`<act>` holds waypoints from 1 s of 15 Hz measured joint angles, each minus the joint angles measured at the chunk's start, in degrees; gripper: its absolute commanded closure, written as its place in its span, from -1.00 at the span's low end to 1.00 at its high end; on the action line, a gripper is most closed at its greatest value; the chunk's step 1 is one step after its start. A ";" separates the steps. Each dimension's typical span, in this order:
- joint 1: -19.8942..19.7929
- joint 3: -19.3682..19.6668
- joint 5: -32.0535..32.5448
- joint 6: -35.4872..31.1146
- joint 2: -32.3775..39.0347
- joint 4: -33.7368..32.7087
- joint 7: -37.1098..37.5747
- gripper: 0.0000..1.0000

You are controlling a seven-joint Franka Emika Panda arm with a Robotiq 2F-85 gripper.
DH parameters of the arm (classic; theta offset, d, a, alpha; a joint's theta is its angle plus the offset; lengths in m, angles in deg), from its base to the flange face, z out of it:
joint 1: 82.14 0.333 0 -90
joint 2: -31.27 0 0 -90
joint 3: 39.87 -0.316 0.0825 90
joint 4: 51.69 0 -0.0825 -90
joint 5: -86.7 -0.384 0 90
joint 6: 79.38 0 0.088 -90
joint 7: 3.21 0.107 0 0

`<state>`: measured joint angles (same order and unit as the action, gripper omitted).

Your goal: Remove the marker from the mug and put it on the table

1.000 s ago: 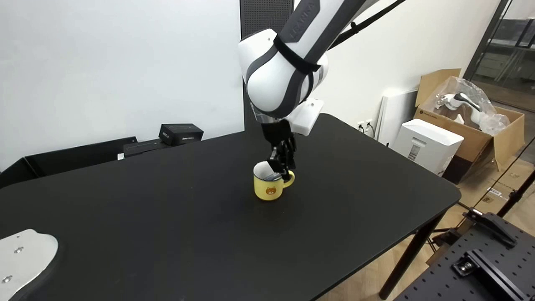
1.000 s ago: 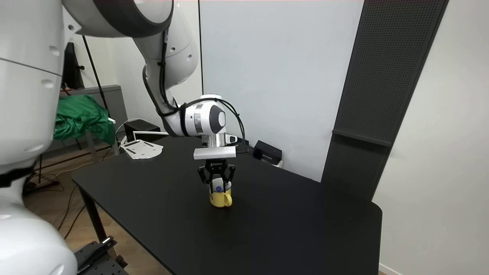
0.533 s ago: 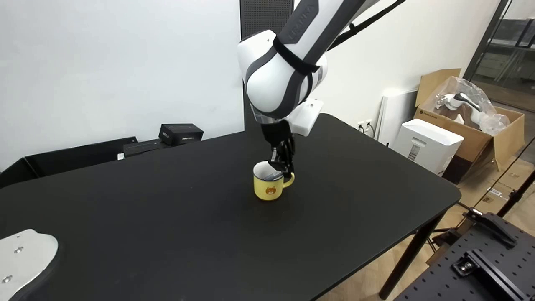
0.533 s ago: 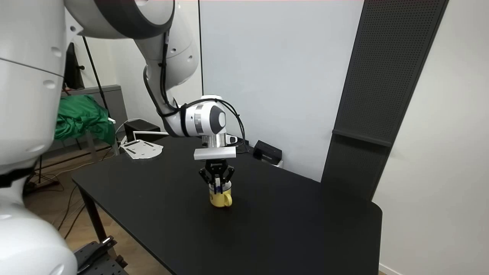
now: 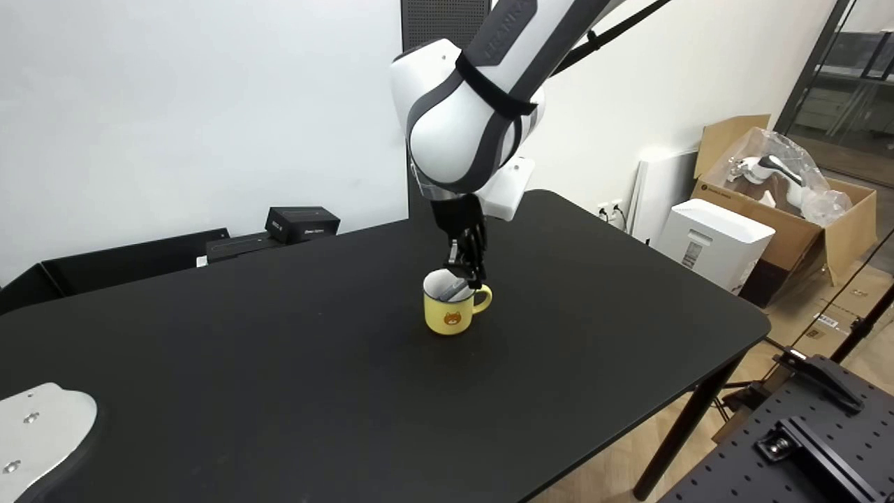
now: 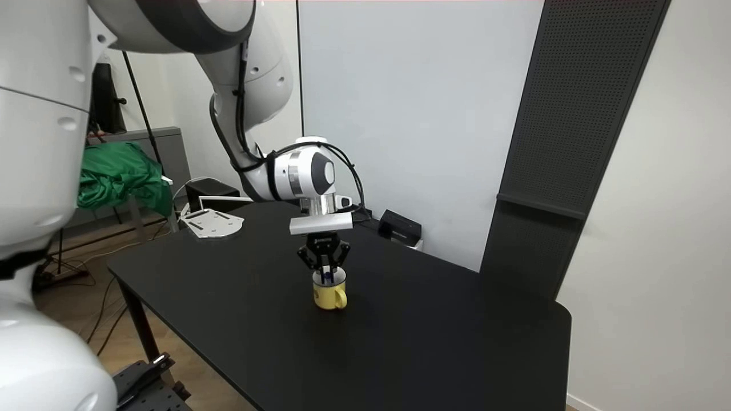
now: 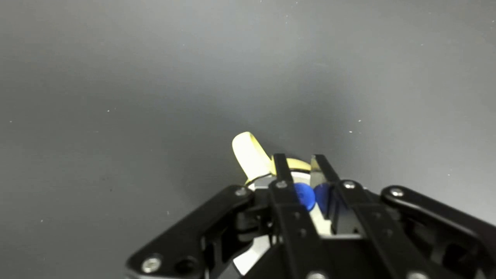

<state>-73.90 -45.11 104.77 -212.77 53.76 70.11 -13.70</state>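
Observation:
The yellow mug (image 5: pixel 447 320) with a white inside stands upright on the black table (image 5: pixel 279 391); it also shows in the other exterior view (image 6: pixel 327 298). In the wrist view its handle (image 7: pixel 250 157) points away from my fingers. The blue marker (image 7: pixel 305 195) stands tilted in the mug, its round blue end between my fingers. In an exterior view the marker (image 5: pixel 454 289) shows as a grey-blue stick inside the rim. My gripper (image 7: pixel 299 157) points down over the handle side of the mug, shut on the marker's upper end. The marker's lower end is hidden in the mug.
Black boxes (image 5: pixel 302 224) stand at the table's back edge by the wall. A pale metal plate (image 5: pixel 45 436) lies on the table, also seen in the other exterior view (image 6: pixel 212 223). A cardboard box (image 5: pixel 796 216) stands on the floor beyond the table.
My fingers have closed from either side onto the marker's end. Since half a second ago the gripper has risen slightly, and the marker stands a little steeper. The mug has not moved.

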 measured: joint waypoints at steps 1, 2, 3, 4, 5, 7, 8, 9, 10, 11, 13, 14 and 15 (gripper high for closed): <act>0.33 -0.06 0.63 -0.42 -0.81 0.13 0.00 0.90; 0.65 -0.18 1.30 -0.90 -1.88 0.39 0.02 0.90; 0.99 -0.32 1.76 -1.26 -3.12 0.77 0.02 0.90; 1.30 -0.45 2.23 -1.76 -4.49 1.27 0.02 0.90; 1.57 -0.64 2.36 -2.29 -6.03 1.92 0.02 0.90; 1.74 -1.24 2.15 -3.13 -9.05 3.40 0.04 0.90; 1.72 -1.58 1.70 -3.44 -10.53 4.19 0.03 0.90; 1.72 -1.89 0.87 -3.82 -12.00 5.00 0.01 0.90; 1.71 -2.17 -0.08 -4.28 -13.53 5.88 -0.01 0.90; 1.71 -2.45 -1.11 -4.67 -14.97 6.69 -0.02 0.90; 1.72 -2.80 -2.58 -5.57 -17.53 8.15 0.41 0.90; 1.72 -2.89 -3.50 -6.27 -18.45 8.74 1.20 0.90; 1.72 -3.00 -4.70 -6.97 -18.97 9.15 1.96 0.90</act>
<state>-72.18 -48.11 100.06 -219.74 34.79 79.25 -11.74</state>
